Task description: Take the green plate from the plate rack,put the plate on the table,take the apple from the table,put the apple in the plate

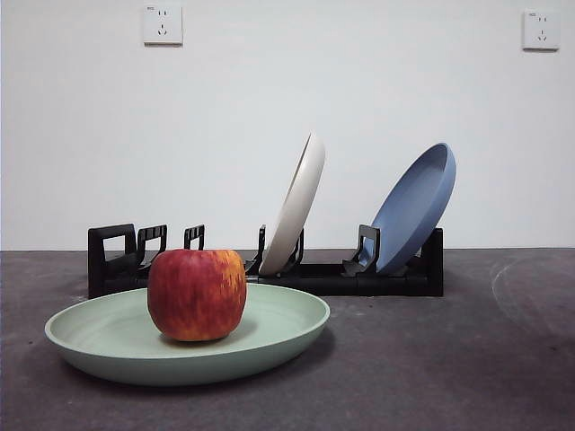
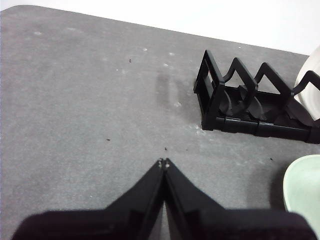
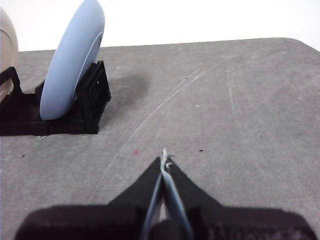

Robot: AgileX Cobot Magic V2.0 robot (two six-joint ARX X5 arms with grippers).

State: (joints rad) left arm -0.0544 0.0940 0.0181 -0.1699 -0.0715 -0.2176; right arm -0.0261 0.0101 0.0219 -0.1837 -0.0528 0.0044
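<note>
Front view: apple (image 1: 197, 294) sits upright in green plate (image 1: 269, 337), plate flat on table (image 1: 467, 359) just before plate rack (image 1: 395, 278). Cream plate (image 1: 295, 205) and blue plate (image 1: 415, 206) lean in rack slots. Left gripper (image 2: 163, 162) clenched, empty, over bare table near rack end. Right gripper (image 3: 164, 159) clenched, empty, beside blue plate. Task looks done. Risk: careless arm sweep knocks leaning plates or nudges apple rolling.

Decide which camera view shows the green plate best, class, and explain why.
The front view: the whole green plate lies on the table with the apple in it. The left wrist view catches only its edge; the right wrist view shows none of it.
</note>
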